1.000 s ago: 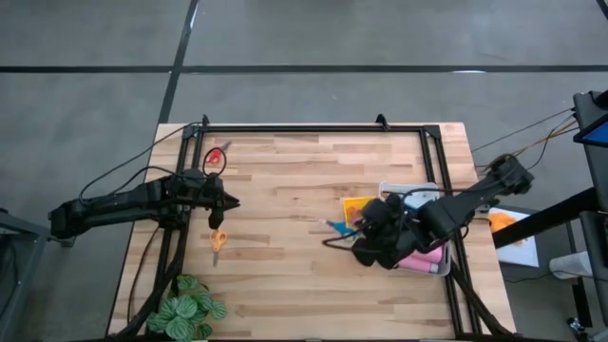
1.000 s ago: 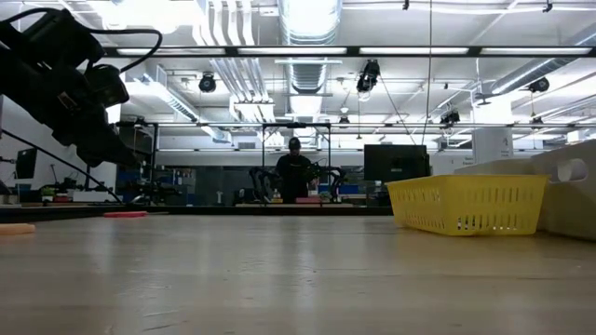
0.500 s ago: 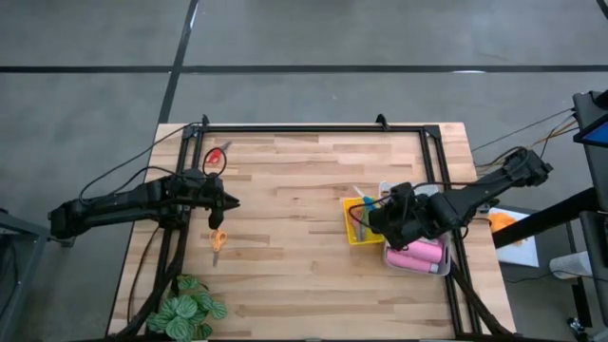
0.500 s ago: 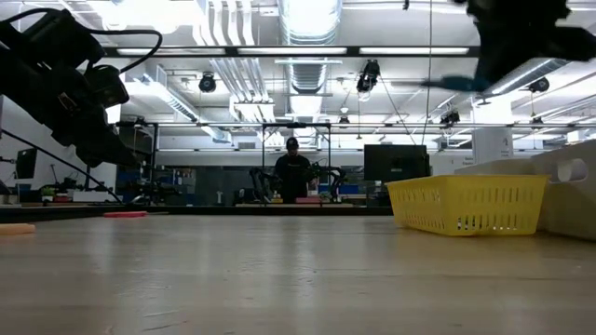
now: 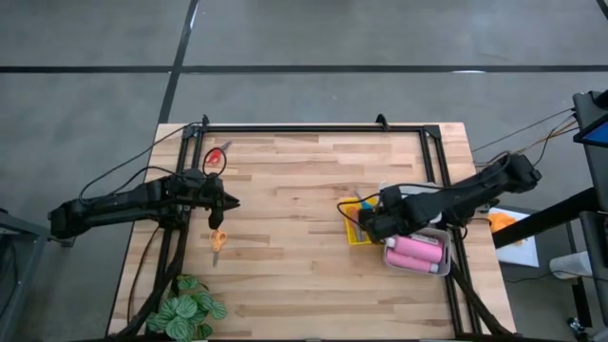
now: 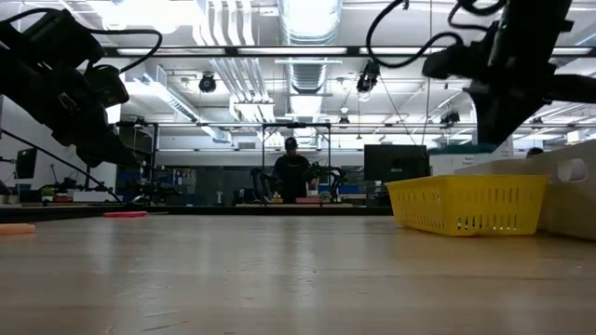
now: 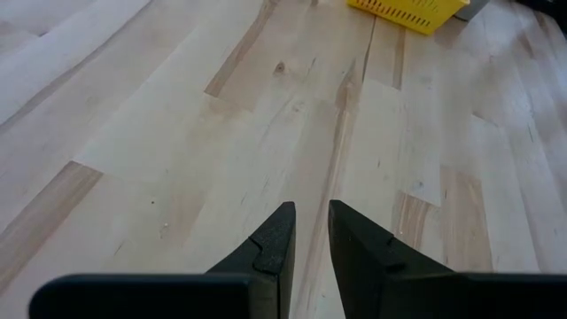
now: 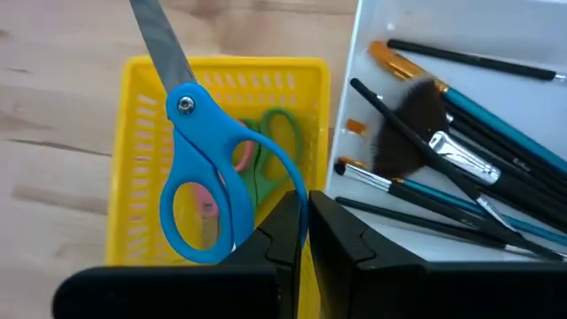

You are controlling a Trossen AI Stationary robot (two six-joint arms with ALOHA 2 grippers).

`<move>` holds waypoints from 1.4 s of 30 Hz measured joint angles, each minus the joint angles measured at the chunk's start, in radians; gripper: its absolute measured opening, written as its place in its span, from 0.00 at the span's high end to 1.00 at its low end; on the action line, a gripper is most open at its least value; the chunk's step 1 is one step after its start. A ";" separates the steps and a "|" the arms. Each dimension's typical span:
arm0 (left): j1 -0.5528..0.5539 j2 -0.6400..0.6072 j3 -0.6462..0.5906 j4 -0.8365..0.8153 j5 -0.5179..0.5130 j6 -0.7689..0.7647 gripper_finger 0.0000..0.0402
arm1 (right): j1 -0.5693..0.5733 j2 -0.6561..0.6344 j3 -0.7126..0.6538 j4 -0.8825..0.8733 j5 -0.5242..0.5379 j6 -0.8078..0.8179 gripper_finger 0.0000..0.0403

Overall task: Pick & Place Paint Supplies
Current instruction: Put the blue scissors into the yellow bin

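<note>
High view shows the right gripper [image 5: 366, 224] now over the yellow tray [image 5: 353, 231], having sunk lower than half a second ago. Its jaws are clenched on the blue scissors [image 8: 199, 177], which hang above the tray; green and pink scissor handles already lie inside it. So the carry is over and only the drop remains. Beside it, the white tray [image 8: 443, 27] holds the thin brushes [image 8: 469, 190] and the fluffy black brush [image 8: 412, 120], with pink bottles [image 5: 415, 254] nearby. Left gripper [image 5: 228, 201] has not moved, jaws slightly apart and seemingly empty, near the orange scissors [image 5: 218, 240] and red scissors [image 5: 216, 157], both unsorted.
</note>
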 joint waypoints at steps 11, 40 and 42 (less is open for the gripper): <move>0.000 0.000 0.000 0.000 0.000 0.000 0.82 | -0.034 0.133 0.000 0.057 -0.083 0.001 0.96; 0.000 0.000 0.000 0.000 0.000 0.000 0.82 | -0.033 0.196 0.015 0.121 -0.138 -0.053 0.94; 0.000 0.000 0.000 0.000 0.000 0.000 0.82 | -0.033 0.196 0.015 0.123 -0.138 -0.054 0.89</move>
